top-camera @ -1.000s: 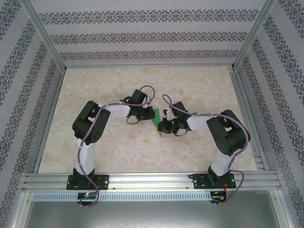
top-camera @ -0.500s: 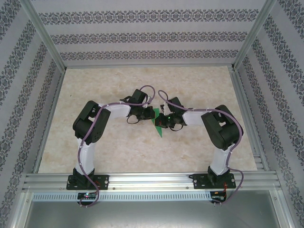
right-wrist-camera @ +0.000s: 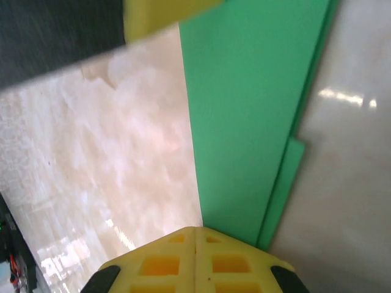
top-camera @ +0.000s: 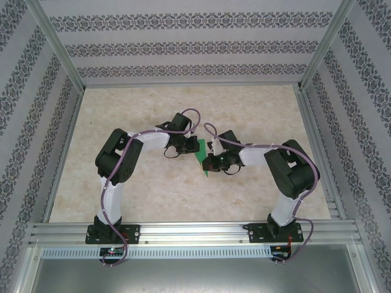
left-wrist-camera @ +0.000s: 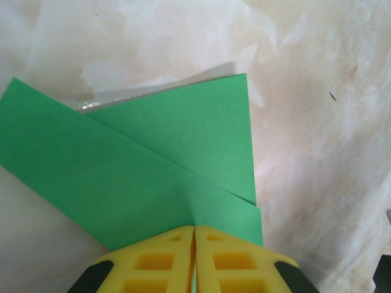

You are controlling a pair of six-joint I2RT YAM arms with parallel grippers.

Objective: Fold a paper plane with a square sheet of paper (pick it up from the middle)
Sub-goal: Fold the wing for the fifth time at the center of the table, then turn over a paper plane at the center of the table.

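Overhead view, position: the green paper sheet [top-camera: 201,149] lies about mid-table on the marbled table [top-camera: 134,116], mostly hidden by the two wrists. Only a slim strip shows, running from 12 to 6 o'clock.
Overhead view, arms: the left gripper [top-camera: 188,148] meets the sheet from its 9 o'clock side. The right gripper [top-camera: 209,162] meets it from about 4 o'clock. Neither set of jaws can be judged from here.
Left wrist view, gripper: the left gripper [left-wrist-camera: 194,235] has its yellow fingers pressed together, with the tips at the near edge of the sheet. Whether paper is pinched between them cannot be told.
Left wrist view, paper: the green paper sheet [left-wrist-camera: 153,159] is folded. One flap overlaps another along a diagonal edge from 10 to 4 o'clock, and a square corner sits at 1 o'clock. The colour is plain bright green and the surface flat.
Right wrist view, gripper: the right gripper [right-wrist-camera: 195,235] is closed, finger against finger, with the tips at the paper's end. A grip cannot be confirmed.
Right wrist view, paper: the green paper sheet [right-wrist-camera: 244,110] appears as a long band widening towards 1 o'clock. A lower layer protrudes along its 3 o'clock edge. A yellow finger [right-wrist-camera: 165,15] sits at 12 o'clock, at the band's far corner.
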